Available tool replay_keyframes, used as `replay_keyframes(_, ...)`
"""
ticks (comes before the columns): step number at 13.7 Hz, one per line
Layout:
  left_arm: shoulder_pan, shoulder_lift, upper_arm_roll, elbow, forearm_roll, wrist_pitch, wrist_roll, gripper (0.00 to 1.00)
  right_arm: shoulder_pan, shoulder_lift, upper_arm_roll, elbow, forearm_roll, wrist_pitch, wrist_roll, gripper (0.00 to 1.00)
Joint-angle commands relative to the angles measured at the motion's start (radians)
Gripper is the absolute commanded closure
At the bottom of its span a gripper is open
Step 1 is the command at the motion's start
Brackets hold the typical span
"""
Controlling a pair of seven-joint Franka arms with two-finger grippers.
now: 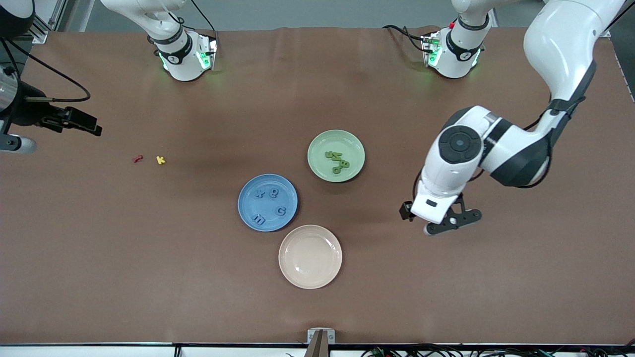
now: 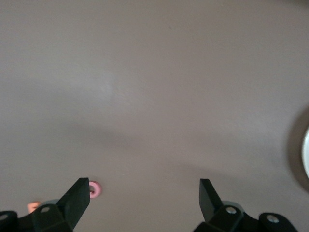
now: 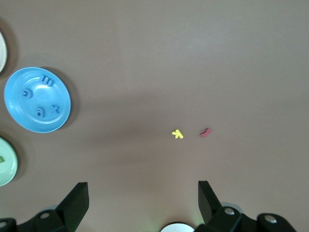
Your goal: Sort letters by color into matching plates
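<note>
Left gripper (image 1: 449, 224): lower right of frame, jaws wide, empty | right gripper (image 1: 82, 121): upper left edge, jaws wide, empty | blue letters (image 1: 270, 203): in blue plate (image 1: 248, 210), centre frame | green letters (image 1: 338, 161): in green plate (image 1: 320, 144), centre, well apart from both grippers.

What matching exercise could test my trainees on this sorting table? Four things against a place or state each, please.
Things:
1. blue letters
2. green letters
3. cream plate
4. yellow letter

Places or states:
A. lying on the bare table beside a red letter
B. in the pale green plate
C. holding nothing
D. in the blue plate

Pairs: 1-D, 2-B, 3-C, 4-A
</note>
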Motion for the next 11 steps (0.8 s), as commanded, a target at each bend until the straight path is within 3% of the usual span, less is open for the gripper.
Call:
replay_keyframes(1,0.004,-0.019,0.002,0.048,-0.011,-0.05,0.046,0.0,-0.017,-0.008,0.015,0.034,-0.03,0.001,-0.045,0.0)
replay_keyframes(7,0.061,-0.033,0.016,0.073,-0.046,-0.048,0.207,0.0,-0.059,0.003,0.015,0.178,-0.015,0.001,-0.04,0.0)
replay_keyframes(9,0.006,-0.095,0.144,0.071,-0.147,-0.048,0.255,0.0,-0.058,0.004,0.018,0.181,-0.025,-0.001,-0.045,0.0)
replay_keyframes(11,-0.028,-0.186,0.265,0.062,-0.323,-0.048,0.425,0.0,-0.055,0.004,0.019,0.181,-0.028,-0.001,-0.045,0.0)
